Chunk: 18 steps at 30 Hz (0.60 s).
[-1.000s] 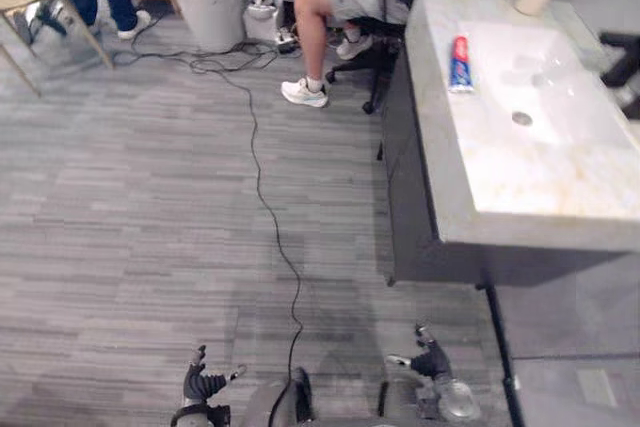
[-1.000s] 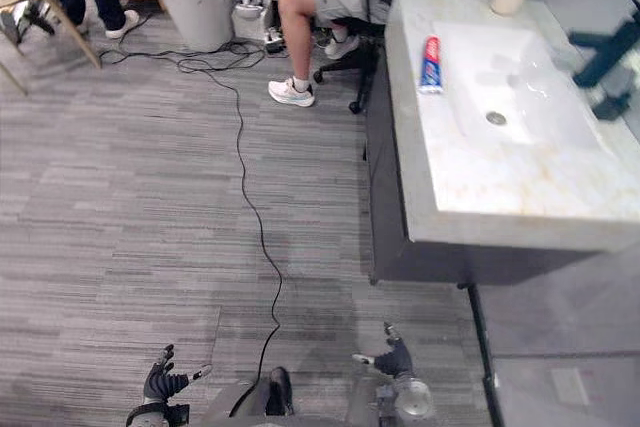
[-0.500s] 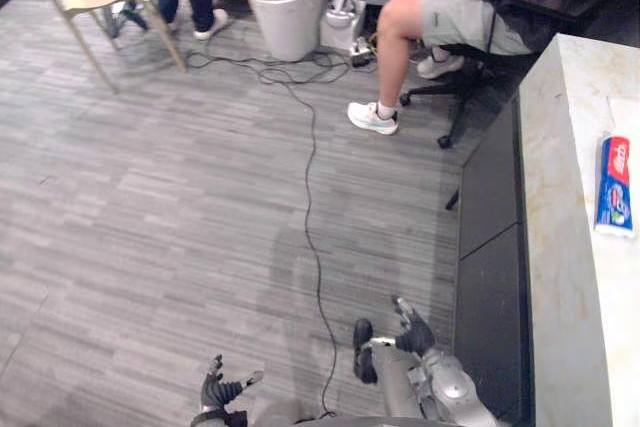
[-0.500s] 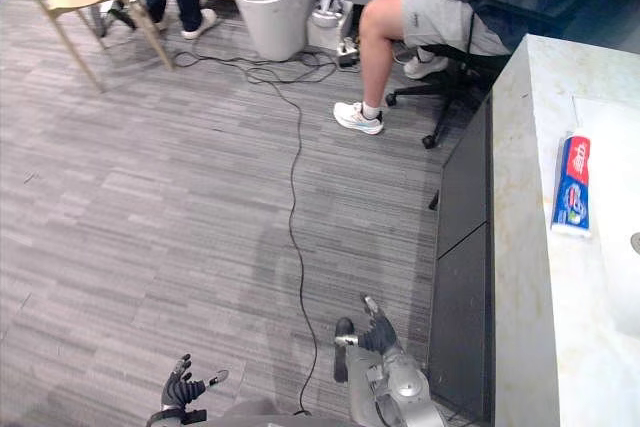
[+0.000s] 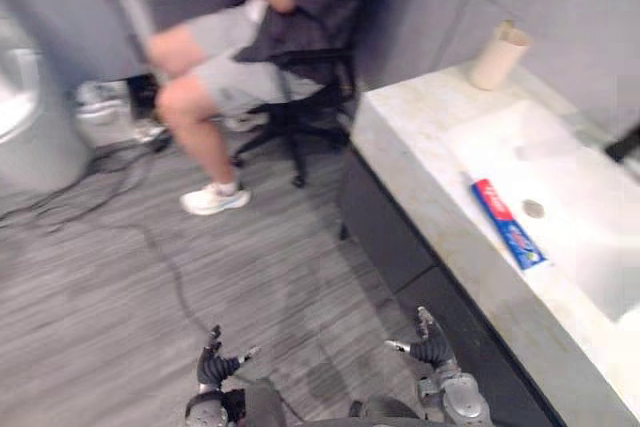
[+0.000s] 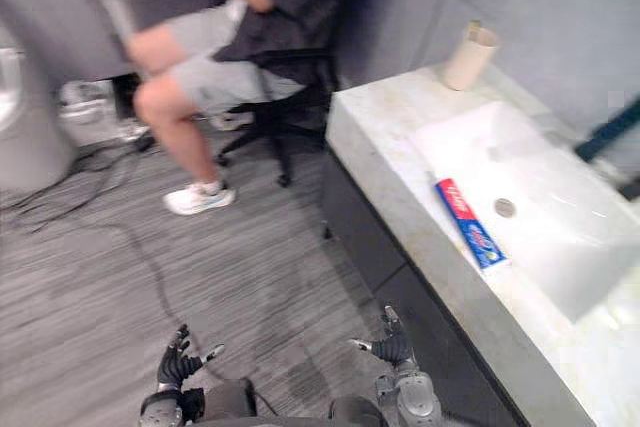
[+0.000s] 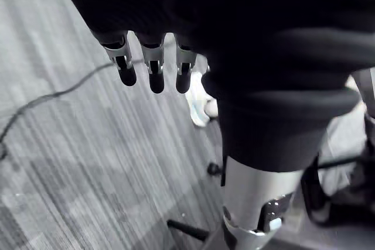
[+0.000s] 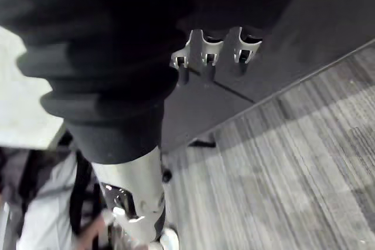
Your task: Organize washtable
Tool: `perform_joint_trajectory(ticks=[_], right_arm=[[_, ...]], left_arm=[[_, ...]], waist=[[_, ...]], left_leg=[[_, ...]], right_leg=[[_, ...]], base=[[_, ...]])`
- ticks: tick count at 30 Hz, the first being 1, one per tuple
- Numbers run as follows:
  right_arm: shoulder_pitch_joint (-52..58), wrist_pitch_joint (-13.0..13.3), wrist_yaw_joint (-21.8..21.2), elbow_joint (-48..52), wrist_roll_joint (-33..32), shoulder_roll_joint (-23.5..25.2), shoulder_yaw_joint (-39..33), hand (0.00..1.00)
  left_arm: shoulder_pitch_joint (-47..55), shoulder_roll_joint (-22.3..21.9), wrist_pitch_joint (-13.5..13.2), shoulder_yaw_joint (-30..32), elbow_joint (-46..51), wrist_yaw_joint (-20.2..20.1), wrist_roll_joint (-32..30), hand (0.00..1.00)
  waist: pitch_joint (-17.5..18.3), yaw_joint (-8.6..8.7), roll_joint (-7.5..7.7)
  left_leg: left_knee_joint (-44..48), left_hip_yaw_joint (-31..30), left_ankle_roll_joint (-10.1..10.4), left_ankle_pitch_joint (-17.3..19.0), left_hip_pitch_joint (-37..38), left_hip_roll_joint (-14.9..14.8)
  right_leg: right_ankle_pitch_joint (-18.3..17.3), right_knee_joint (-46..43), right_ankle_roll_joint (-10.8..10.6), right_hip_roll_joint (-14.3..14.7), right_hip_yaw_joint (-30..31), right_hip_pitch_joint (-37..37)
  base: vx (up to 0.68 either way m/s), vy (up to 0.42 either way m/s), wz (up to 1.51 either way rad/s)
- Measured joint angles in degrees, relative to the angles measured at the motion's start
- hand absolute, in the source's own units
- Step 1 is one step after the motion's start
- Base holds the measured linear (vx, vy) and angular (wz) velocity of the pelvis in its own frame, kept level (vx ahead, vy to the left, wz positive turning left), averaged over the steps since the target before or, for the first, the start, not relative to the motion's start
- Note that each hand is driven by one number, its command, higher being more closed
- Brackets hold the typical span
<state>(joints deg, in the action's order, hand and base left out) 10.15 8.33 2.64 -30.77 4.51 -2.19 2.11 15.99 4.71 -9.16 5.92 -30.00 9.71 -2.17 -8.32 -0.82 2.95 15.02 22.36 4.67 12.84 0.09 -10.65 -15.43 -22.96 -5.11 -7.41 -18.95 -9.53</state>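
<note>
The right hand [image 8: 209, 54] shows straight, dark-tipped fingers [image 8: 247, 51] holding nothing, thumb [image 8: 132, 200] apart. At the fingers' 12 o'clock: dark cabinet front [image 8: 304, 21], contact not discernible. Grey striped floor [image 8: 281, 180] at 4 o'clock of the hand, meeting the cabinet's lower edge. Pale slab [image 8: 17, 103] at 9 o'clock, identity unclear.

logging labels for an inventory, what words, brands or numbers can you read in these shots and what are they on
Red, white and blue toothpaste tube lying on the pale stone washtable: it carries coloured print, too blurred to read.
Beige cup at the washtable's far corner: no print visible.
Nothing else in these views carries readable text, numbers or signs.
</note>
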Motion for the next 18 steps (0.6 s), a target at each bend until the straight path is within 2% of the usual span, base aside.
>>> perform_joint_trajectory(ticks=[1,2,3,5,6,7,8,9,10,11,12,13,16,17,18], right_arm=[[-2.48,-0.03,-0.01,-2.97,0.02,-0.35,-0.41,0.00],[-3.41,-0.04,-0.01,-4.39,0.02,-0.49,-1.37,0.00],[-3.47,-0.15,0.07,-5.10,0.02,-0.59,-2.96,0.00],[-2.37,-0.24,0.16,-5.16,0.01,-0.65,-4.70,0.00],[-1.04,-0.35,0.25,-5.16,-0.07,-0.68,-6.06,0.00],[0.43,-1.02,0.53,-5.27,-0.25,-1.67,-6.84,0.00],[1.05,-1.26,0.74,-5.34,-0.45,-2.35,-6.79,0.00],[1.58,-1.30,1.02,-5.40,-0.58,-3.35,-6.75,0.00],[0.92,-1.71,1.07,-6.26,-1.18,-4.06,-6.84,0.00],[0.26,-2.01,1.13,-6.25,-1.60,-3.95,-7.03,0.00],[-0.77,-2.66,1.26,-6.28,-1.86,-3.54,-8.39,0.00],[-0.79,-2.70,1.29,-6.79,-1.93,-3.25,-9.05,0.00],[-0.97,-2.67,1.66,-7.46,-2.17,-3.14,-10.32,0.00],[-0.82,-2.46,2.12,-8.08,-2.16,-3.08,-10.86,0.00],[-0.69,-2.35,2.46,-8.33,-2.16,-3.77,-11.33,0.00]], left_arm=[[-1.36,0.75,0.08,0.64,-0.25,-0.78,-0.01,0.00],[-2.81,1.36,0.12,0.83,-0.80,-0.91,-0.01,0.00],[-4.69,2.17,0.24,0.99,-1.90,-0.95,0.00,0.00],[-5.47,2.88,0.29,1.26,-2.46,-1.45,-0.01,0.00],[-5.56,3.07,0.32,1.50,-2.58,-2.25,-0.07,0.00],[-5.93,3.02,0.47,1.06,-3.10,-2.57,-0.12,0.00],[-5.67,2.54,0.50,1.03,-2.89,-2.79,-0.14,0.00],[-5.60,1.87,0.50,0.65,-2.83,-3.28,-0.13,0.00],[-5.58,0.95,0.51,-0.24,-2.95,-3.48,-0.12,0.00],[-5.62,0.88,0.52,-0.41,-3.00,-3.47,-0.06,0.00],[-5.67,0.85,0.53,-0.86,-3.00,-3.47,-0.02,0.00],[-5.73,0.57,0.53,-0.91,-2.97,-3.47,-0.02,0.00],[-5.70,-0.59,0.52,-1.28,-2.66,-3.36,-0.01,0.00],[-5.59,-0.59,0.51,-1.24,-2.64,-3.24,0.02,0.00],[-5.41,-1.07,0.51,-1.27,-2.67,-3.13,0.04,0.00]], waist=[[-0.65,0.10,-1.44],[-1.08,0.11,-2.20],[-1.38,0.23,-2.69],[-1.35,1.45,-2.62],[-1.23,2.87,-1.85],[-1.67,3.71,-1.90],[-2.05,3.53,-3.06],[-2.49,3.41,-4.46],[-2.88,2.66,-5.38],[-2.88,2.67,-5.49],[-3.55,2.44,-4.33],[-3.78,2.20,-3.94],[-3.94,1.20,-3.69],[-3.87,1.17,-3.86],[-3.46,1.21,-5.55]], left_leg=[[-2.18,2.91,0.00,-0.01,2.39,-0.69],[-3.24,4.54,0.01,-0.01,3.42,-0.82],[-3.92,6.40,0.01,-0.01,4.48,-0.59],[-3.59,8.06,0.03,-0.02,5.87,0.17],[-0.23,8.30,0.08,0.02,6.30,0.75],[8.29,8.01,1.05,0.71,6.16,-1.45],[14.83,7.46,1.00,0.44,5.14,-3.82],[24.80,5.45,0.71,-0.65,2.07,-6.94],[35.05,0.10,-0.34,0.97,-3.36,-8.91],[36.28,-1.11,-0.31,1.66,-4.70,-8.75],[35.77,-3.26,-0.29,2.90,-6.69,-7.96],[34.08,-4.30,-0.14,3.03,-7.22,-7.14],[17.77,-13.65,0.20,2.84,-9.90,-3.11],[9.75,-19.35,1.74,1.47,-10.10,-0.93],[3.40,-23.73,2.37,-4.34,-10.02,-0.62]], right_leg=[[0.92,1.28,1.49,0.16,-8.27,-1.26],[2.04,2.40,3.27,0.52,-13.03,-2.27],[3.70,4.54,5.95,1.46,-16.54,-3.49],[5.36,7.33,7.75,3.02,-15.57,-4.16],[7.52,8.93,8.65,2.67,-15.17,-2.38],[9.27,9.25,8.06,3.07,-14.05,0.23],[8.99,9.74,8.23,4.15,-13.48,2.24],[8.30,11.33,8.51,5.96,-12.01,4.68],[8.02,12.99,8.74,7.71,-8.87,6.75],[8.02,13.45,8.74,7.83,-7.60,7.54],[8.06,14.58,8.68,7.49,-4.78,9.67],[8.06,14.86,8.68,7.23,-3.38,10.64],[8.00,15.24,8.52,6.30,2.92,12.73],[7.52,15.33,5.98,6.00,5.18,13.31],[6.54,15.29,3.64,6.78,7.32,13.90]], base=[[0.16,0.148,-1.83],[0.16,0.119,-1.70],[0.17,0.062,-1.24],[0.22,-0.006,-0.66],[0.30,-0.088,-0.14],[0.30,-0.087,-0.17],[0.32,-0.089,-0.38],[0.31,-0.063,-0.98],[0.33,-0.058,-1.00],[0.39,-0.044,-1.28],[0.33,-0.017,-0.89],[0.33,-0.001,-1.17],[0.28,0.158,-1.19],[0.25,0.253,-1.19],[0.25,0.279,-1.16]])
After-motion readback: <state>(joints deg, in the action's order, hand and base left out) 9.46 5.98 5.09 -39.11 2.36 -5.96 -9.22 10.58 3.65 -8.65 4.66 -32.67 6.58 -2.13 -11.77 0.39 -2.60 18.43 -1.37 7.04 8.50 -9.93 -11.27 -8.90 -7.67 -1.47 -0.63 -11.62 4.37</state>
